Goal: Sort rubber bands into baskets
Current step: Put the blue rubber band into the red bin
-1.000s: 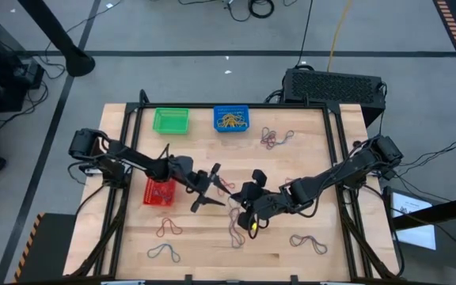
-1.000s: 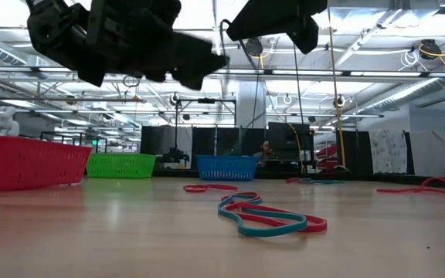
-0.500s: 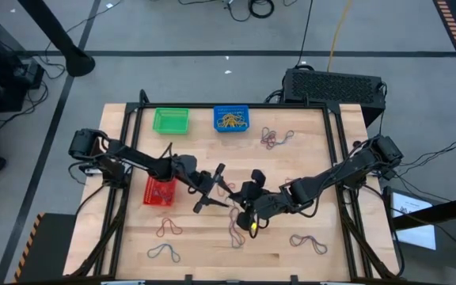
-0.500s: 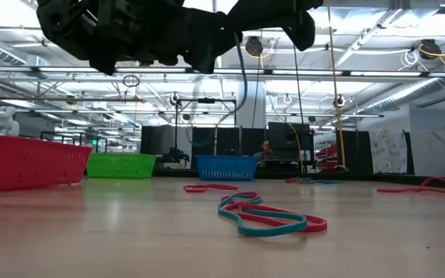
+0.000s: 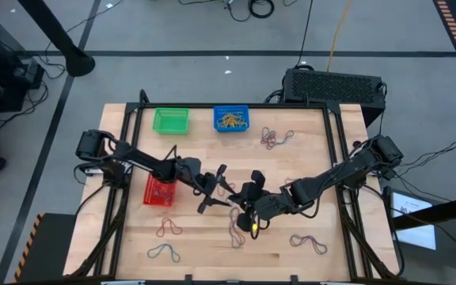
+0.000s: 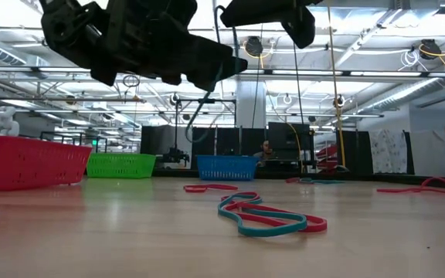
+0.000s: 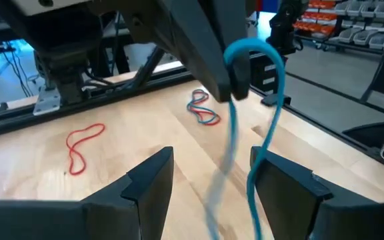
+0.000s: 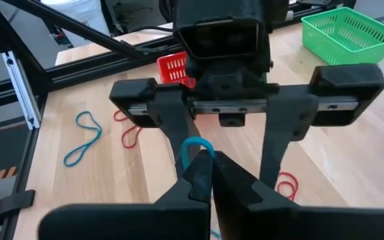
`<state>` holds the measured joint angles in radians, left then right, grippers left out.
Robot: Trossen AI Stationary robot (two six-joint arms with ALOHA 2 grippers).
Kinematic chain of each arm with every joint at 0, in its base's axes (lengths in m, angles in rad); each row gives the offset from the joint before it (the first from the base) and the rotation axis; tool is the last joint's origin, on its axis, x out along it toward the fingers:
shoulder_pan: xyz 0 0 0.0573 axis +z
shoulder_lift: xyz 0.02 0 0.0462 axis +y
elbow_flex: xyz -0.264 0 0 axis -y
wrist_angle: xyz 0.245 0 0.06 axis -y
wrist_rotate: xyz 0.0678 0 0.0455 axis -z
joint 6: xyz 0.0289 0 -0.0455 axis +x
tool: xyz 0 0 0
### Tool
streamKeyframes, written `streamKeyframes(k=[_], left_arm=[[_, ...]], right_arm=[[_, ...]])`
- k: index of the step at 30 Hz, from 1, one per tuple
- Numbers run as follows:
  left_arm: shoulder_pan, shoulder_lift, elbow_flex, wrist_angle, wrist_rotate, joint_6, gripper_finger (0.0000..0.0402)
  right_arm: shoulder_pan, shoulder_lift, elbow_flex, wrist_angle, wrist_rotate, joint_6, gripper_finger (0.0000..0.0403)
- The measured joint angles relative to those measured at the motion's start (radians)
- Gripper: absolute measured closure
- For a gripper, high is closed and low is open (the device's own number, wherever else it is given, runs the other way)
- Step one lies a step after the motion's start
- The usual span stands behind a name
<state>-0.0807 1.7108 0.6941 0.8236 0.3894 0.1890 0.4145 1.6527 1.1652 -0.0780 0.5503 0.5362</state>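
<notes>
My right gripper is shut on a blue rubber band above the middle of the table. My left gripper is open and faces it from the left. Its two fingers stand on either side of the hanging band without gripping it. The green basket and the blue basket, which holds yellow bands, stand at the far edge. The red basket, which holds red bands, stands at the left. More bands lie on the table. My right gripper pinches the top of the blue band's loop between its two fingertips; a small arc of the loop shows beyond them. The fingers come from the table's right, slanting down. The band hangs slack below them, clear of the table.
A blue and red tangle of bands lies near the middle of the table. Other bands lie near the front edge. A black box stands beyond the far edge. Both arms stretch low over the table's middle.
My left gripper has gone a little toward the table's right edge, closer to my right gripper, and its open fingers now stand around the hanging blue band. My right gripper has kept its hold and stayed where it was.
</notes>
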Motion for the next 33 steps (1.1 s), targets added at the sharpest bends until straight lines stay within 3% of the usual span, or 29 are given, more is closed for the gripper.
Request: streamKeyframes(k=[8,24,28,33], left_arm=[[0.0,0.038,0.001,0.074,0.003,-0.008,0.0195],[-0.005,0.038,0.044,0.065,0.157,-0.028,0.0198],[-0.005,0.038,0.053,0.037,0.157,-0.027,0.0233],[-0.005,0.038,0.053,0.018,0.157,-0.027,0.0315]], right_arm=[[0.0,0.0,0.0,0.0,0.0,0.0,0.0403],[0.0,0.0,0.0,-0.002,0.0,0.0,0.0403],[0.0,0.0,0.0,-0.006,0.0,-0.005,0.0403],[0.0,0.0,0.0,-0.009,-0.001,-0.006,0.0403]])
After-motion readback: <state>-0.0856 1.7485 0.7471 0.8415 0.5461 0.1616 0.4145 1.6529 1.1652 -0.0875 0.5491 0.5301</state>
